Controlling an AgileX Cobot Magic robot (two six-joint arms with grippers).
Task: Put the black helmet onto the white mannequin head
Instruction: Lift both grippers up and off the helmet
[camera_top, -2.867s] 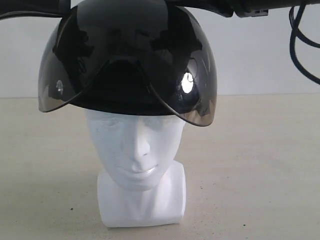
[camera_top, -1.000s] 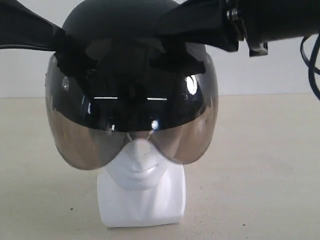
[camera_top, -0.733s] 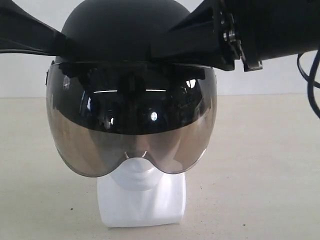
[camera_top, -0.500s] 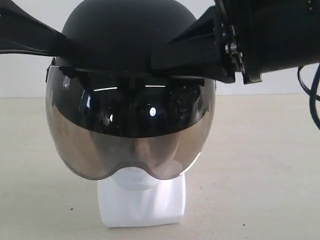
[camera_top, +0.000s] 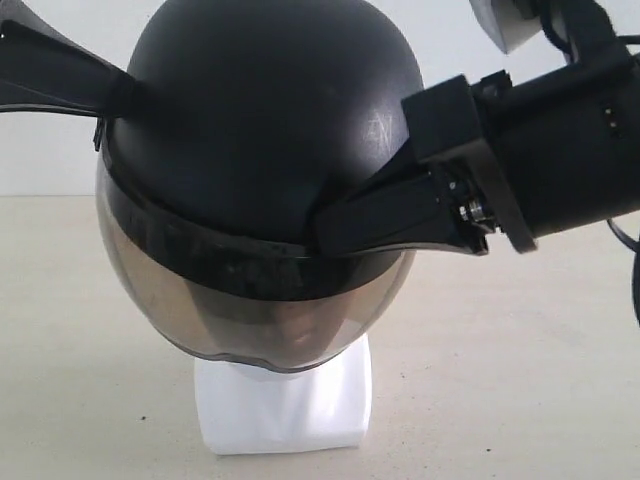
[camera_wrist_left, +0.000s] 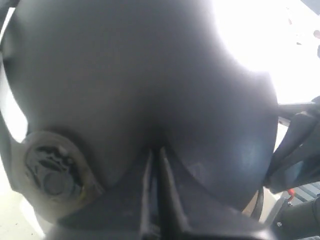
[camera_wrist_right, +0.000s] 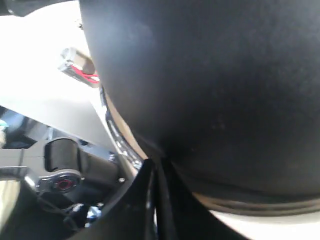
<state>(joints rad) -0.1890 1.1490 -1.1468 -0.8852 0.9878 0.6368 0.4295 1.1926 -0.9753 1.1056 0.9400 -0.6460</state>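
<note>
The black helmet (camera_top: 260, 130) has dropped and tipped forward since a moment ago. Then its visor (camera_top: 250, 320) faced us square, with the chin showing under its lower edge. Now the crown is turned toward us and the visor hangs low. Of the white mannequin head (camera_top: 285, 410) only the blocky base shows, below and between the two pincers. We judge that the helmet is now over the head and close to seated. What is left is probably to level it and back away.

The left pincer (camera_wrist_left: 154, 155) has its two fingers drawn almost together, with only a thin dark slit between them. They are closed on nothing and pressed against the side of the shell, just beside the round grey visor pivot (camera_wrist_left: 47, 175). The right pincer (camera_wrist_right: 156, 167) is closed the same way on the opposite side, only pressing against the shell by the rim band where shell meets visor. The helmet therefore sits between the two sets of tips, with the shell rising above them and the visor falling below.

The shell is a smooth matte-black dome with a few faint scuffs, and it is wider than the head beneath. The visor is smoky and translucent and curves in a deep bubble. The head's base is glossy white plastic with squared corners, and it stands on a pale, dull table (camera_top: 520, 380).
</note>
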